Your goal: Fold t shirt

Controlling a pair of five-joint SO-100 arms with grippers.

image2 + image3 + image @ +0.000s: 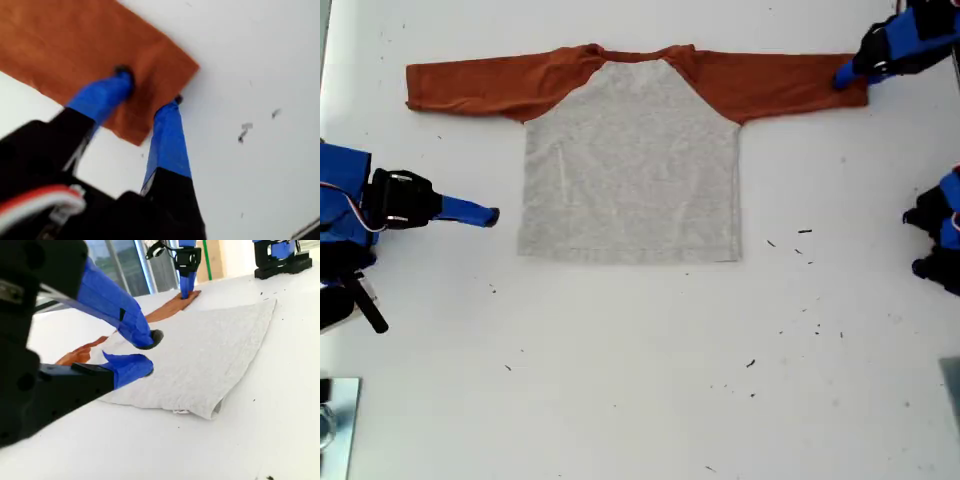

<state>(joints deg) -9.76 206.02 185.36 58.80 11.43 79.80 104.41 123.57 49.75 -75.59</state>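
my first hand (150, 87) jaws spread apart, my second hand (150, 352) parted too

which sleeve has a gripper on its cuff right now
The t shirt's sleeve on the exterior view's right: my first gripper straddles its cuff. The other sleeve lies untouched, my second gripper off the fabric.

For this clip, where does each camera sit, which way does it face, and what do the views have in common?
Exterior view: overhead, looking straight down on the white table and the flat t shirt; an arm shows at each side.
First wrist view: on my first gripper, looking down its open blue fingers at the orange sleeve end.
Second wrist view: on my second gripper, low, looking across the grey body towards the other arm.
All three show the t shirt.
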